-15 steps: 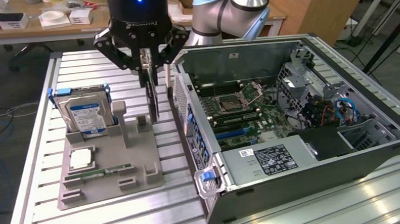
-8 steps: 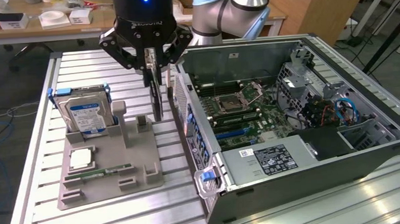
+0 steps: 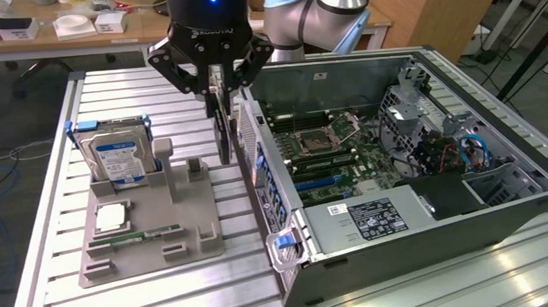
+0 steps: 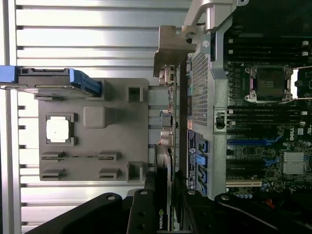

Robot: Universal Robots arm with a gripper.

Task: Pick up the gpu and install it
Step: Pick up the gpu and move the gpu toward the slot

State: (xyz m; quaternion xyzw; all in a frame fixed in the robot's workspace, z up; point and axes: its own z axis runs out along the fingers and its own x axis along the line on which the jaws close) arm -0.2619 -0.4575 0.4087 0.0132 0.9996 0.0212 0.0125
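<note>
The gpu [image 3: 223,138] hangs edge-on and upright from my gripper [image 3: 219,93], which is shut on its upper edge. It hovers in the gap between the grey parts holder [image 3: 147,225] and the rear wall of the open computer case [image 3: 255,154], above the table. In the wrist view the gpu [image 4: 169,146] runs as a thin dark strip from between the fingers of my gripper [image 4: 165,214] to its silver end bracket [image 4: 171,48], right beside the case's rear panel [image 4: 200,92]. The motherboard [image 3: 334,140] with its expansion slots [image 4: 248,142] lies exposed inside the case.
The holder still carries a silver hard drive [image 3: 117,157] in blue rails, a processor chip [image 3: 110,216] and a narrow green RAM stick [image 3: 134,237]. Slatted metal table [image 3: 114,91] lies behind the holder. A power supply [image 3: 374,218] fills the case's near corner. Desks stand behind.
</note>
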